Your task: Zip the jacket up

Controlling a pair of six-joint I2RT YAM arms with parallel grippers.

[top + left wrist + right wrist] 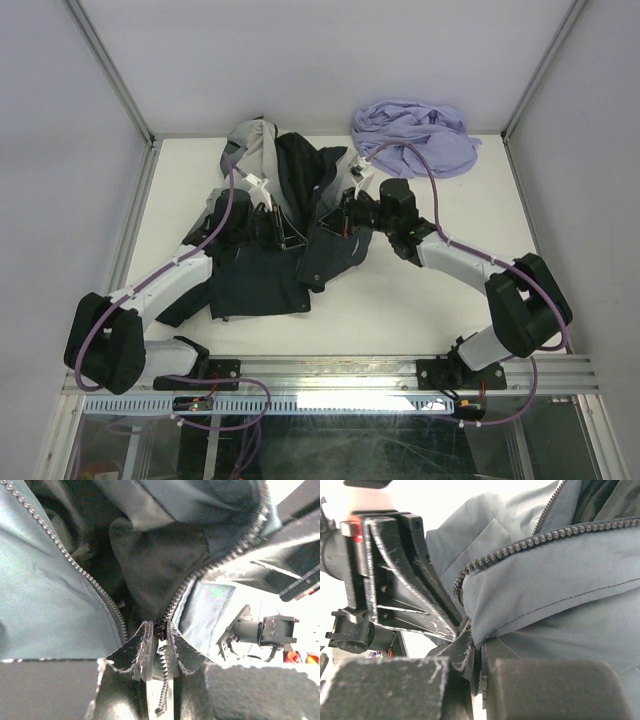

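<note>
The jacket [255, 282] lies on the white table [420, 290], dark at the near end and light grey at the far end, its front open above the middle. My left gripper [282, 233] is shut on the zipper slider [160, 630]. In the left wrist view [159, 628] the two rows of teeth [100, 590] part just beyond the slider, and joined teeth run back between the fingers. My right gripper [330, 222] is shut on the jacket's front edge [530, 595] beside the zipper, seen in the right wrist view [479, 643]. The two grippers nearly touch.
A crumpled lavender-purple garment [418, 135] lies at the table's far right, apart from the jacket. White walls and metal frame posts [135, 85] bound the table. The mounting rail [330, 375] runs along the near edge.
</note>
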